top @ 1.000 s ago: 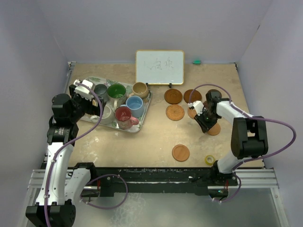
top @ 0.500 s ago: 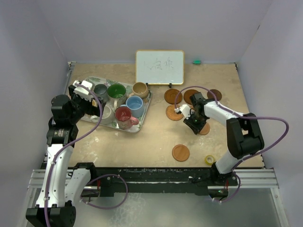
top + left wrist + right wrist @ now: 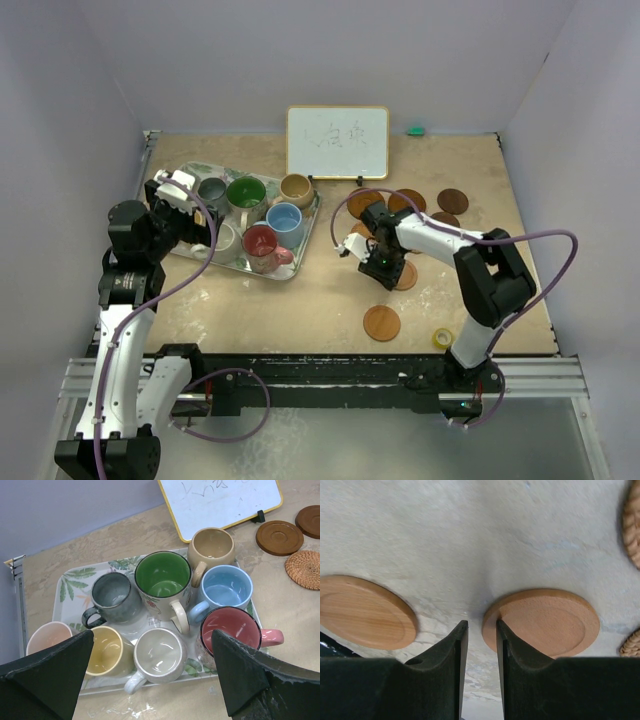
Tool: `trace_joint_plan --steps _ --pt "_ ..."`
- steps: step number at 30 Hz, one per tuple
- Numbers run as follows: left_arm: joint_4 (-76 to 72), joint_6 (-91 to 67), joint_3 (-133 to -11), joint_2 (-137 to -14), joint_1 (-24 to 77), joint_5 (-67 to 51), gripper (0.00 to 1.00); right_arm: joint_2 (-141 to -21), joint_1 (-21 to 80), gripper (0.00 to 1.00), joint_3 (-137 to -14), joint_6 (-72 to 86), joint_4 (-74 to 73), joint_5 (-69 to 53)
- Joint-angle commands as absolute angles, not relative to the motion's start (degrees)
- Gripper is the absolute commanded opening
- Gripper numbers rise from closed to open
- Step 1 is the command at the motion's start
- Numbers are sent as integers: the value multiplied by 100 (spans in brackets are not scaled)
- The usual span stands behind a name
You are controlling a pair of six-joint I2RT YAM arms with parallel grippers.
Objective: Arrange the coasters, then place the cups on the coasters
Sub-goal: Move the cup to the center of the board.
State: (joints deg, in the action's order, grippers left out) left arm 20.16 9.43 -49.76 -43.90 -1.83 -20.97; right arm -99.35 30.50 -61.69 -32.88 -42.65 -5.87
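While all eight cups (image 3: pixel 165 610) wait crowded on the leaf-patterned tray (image 3: pixel 70 577), the right gripper (image 3: pixel 479 635), its fingers nearly pressed together, appears to nudge an orange coaster (image 3: pixel 542 622) by its rim across the table (image 3: pixel 320 290), probably to line it up. That arm reaches low toward centre. The left gripper (image 3: pixel 150 670) hovers above the tray, spread wide.

Even, soft overhead light, faint shadows, sharp overhead view, slight glare inside glazed mugs (image 3: pixel 162 575).

Eight cups (image 3: pixel 162 577) crowd together upright; coasters (image 3: pixel 542 621) lie flat (scattered).
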Motion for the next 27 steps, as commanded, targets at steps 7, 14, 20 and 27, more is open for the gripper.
trace_joint_plan --steps 7,14,20,27 --pt "1705 905 -4937 -4315 -218 -2100 98 -10583 3785 30 -6785 -3192 -4399 -1219" --pt "1713 950 -4935 -4284 -211 -2093 98 -10855 3936 29 -7193 -3229 -4424 -1212" --pt "1697 977 -4909 -4296 -212 -2100 98 -10864 3956 29 -7234 -3291 -4358 -1114" --pt "1686 983 -4897 -4285 -215 -2106 98 -11003 3959 28 -7400 -3274 -4355 -1227"
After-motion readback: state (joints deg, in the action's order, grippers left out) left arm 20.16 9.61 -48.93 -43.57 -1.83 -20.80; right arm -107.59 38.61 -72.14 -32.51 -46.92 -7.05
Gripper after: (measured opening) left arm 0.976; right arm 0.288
